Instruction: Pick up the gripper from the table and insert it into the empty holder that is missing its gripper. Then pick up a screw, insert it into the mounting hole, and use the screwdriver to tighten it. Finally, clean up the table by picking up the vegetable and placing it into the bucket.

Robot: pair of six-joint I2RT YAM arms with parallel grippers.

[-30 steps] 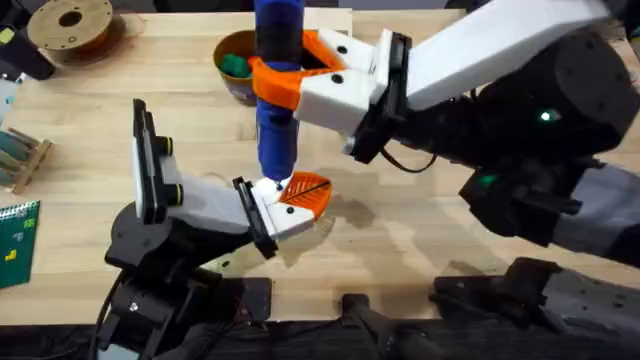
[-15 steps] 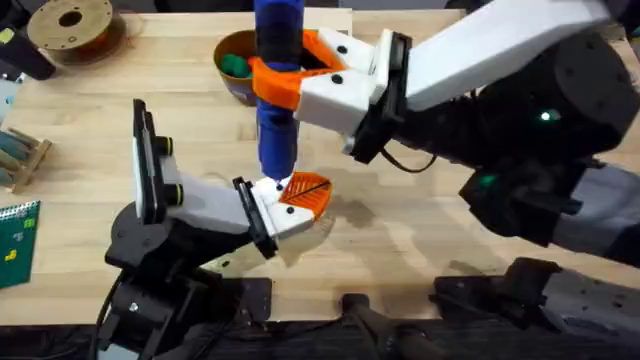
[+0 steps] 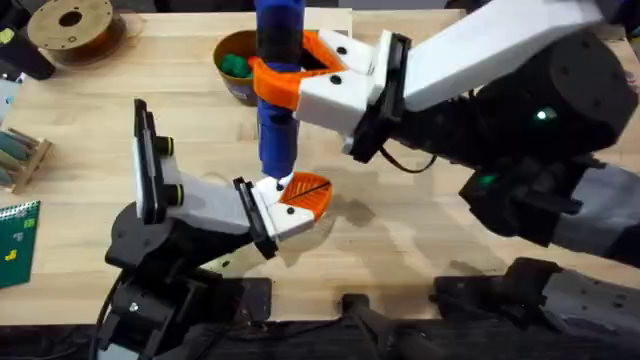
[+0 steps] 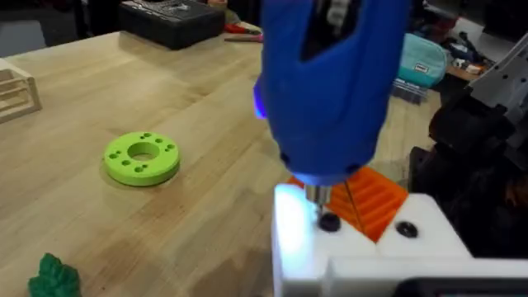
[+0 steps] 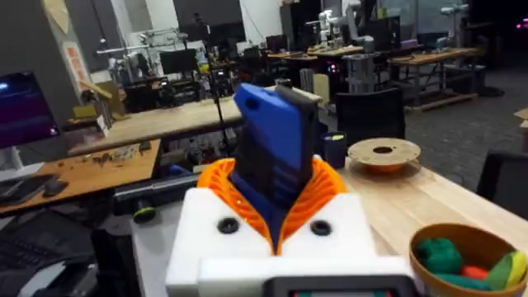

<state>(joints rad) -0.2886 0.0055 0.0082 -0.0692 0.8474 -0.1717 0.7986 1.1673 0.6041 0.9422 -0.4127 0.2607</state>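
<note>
Still, nothing is shifting since a second ago: the right gripper [image 3: 300, 70] is pinching the screwdriver [image 3: 277, 90] upright, its bit sitting in the screw [image 4: 329, 222] on the holder [image 4: 363, 252], beside the orange gripper [image 3: 306, 192]. Tightening is apparently continuing. The left claw is shut.

Upright blue screwdriver [image 3: 277, 90], bit on a black screw [image 4: 329, 222] in the white holder [image 3: 268, 196].

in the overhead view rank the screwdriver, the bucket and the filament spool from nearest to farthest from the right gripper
1. Screwdriver, upright in the right gripper itself.
2. Bucket, just beyond, at the table's far side.
3. Filament spool, far-left corner.
</note>
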